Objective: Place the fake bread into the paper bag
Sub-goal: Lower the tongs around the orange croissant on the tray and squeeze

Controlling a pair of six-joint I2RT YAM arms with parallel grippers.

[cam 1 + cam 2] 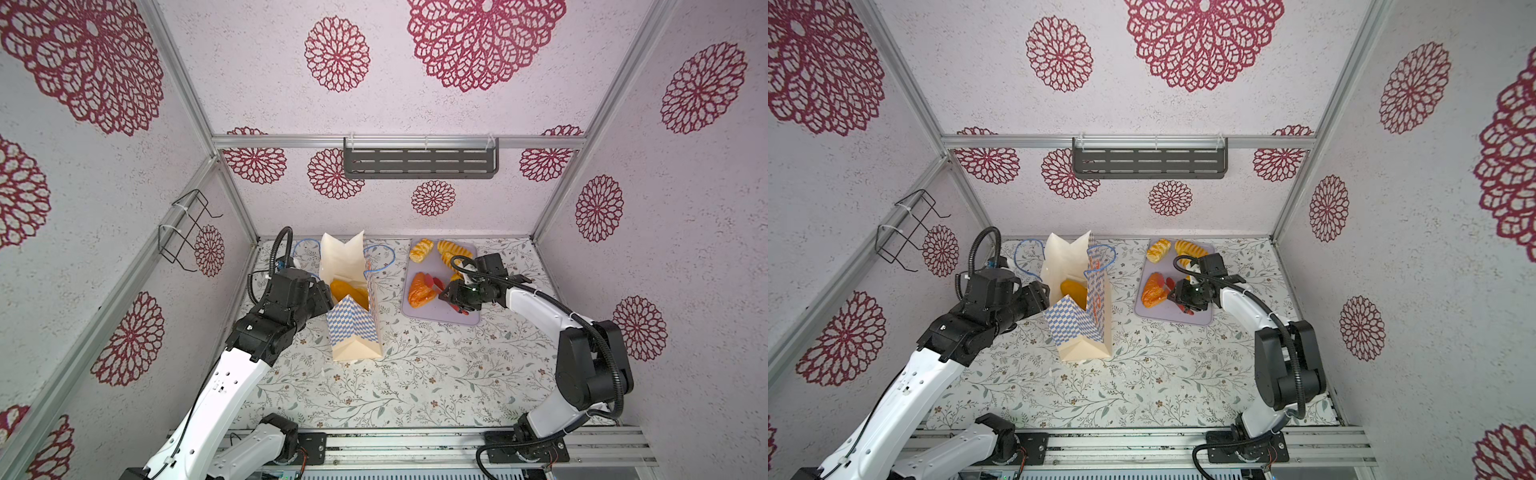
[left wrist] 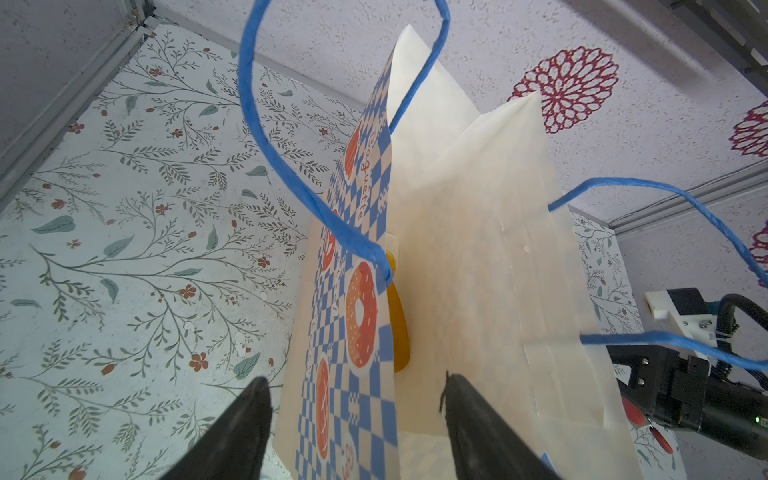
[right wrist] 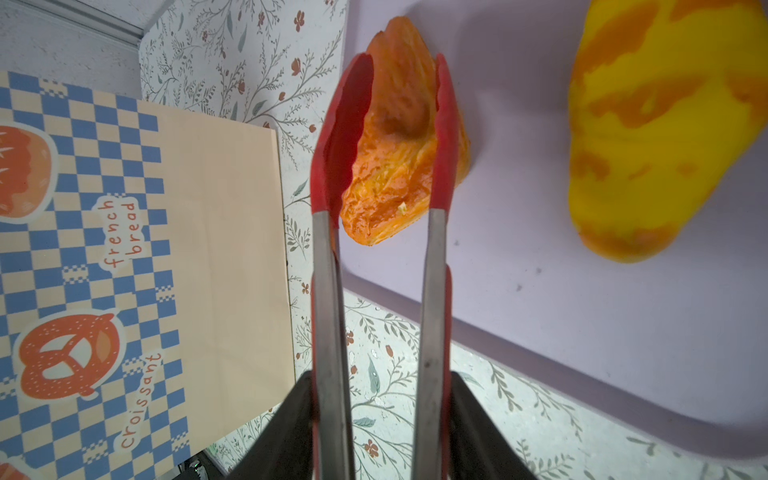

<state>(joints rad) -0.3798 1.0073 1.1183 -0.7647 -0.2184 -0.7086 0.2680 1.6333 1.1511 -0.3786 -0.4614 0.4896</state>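
- Left end effector (image 1: 328, 296) (image 2: 356, 378): at the left side of the paper bag (image 1: 354, 332) (image 1: 1077, 332), level with its mouth. Fingers (image 2: 237, 432) set wide, gripping nothing; in the left wrist view the checkered bag wall runs between them.
- Paper bag: upright on the surface (image 1: 415, 382), left of centre, towards the far edge. Mouth open, blue cord handles (image 2: 266, 137) splayed outward.
- One yellow-orange bread piece (image 1: 349, 291) (image 1: 1073, 290) lies inside the bag.
- Lilac tray (image 1: 467, 318) (image 1: 1202, 319): flat, right of centre, near the far edge, apart from the bag.
- Two braided loaves (image 1: 421, 249) at the tray's far edge; orange croissant (image 1: 419, 291) (image 3: 399, 145) at its left edge.
- Red tongs (image 3: 432, 270): tips bracket the croissant, close against both flanks. Cannot tell whether it is lifted.
- Right end effector (image 1: 451, 297) (image 3: 380, 390): above the tray's near half, clamped narrow on the tong handles.
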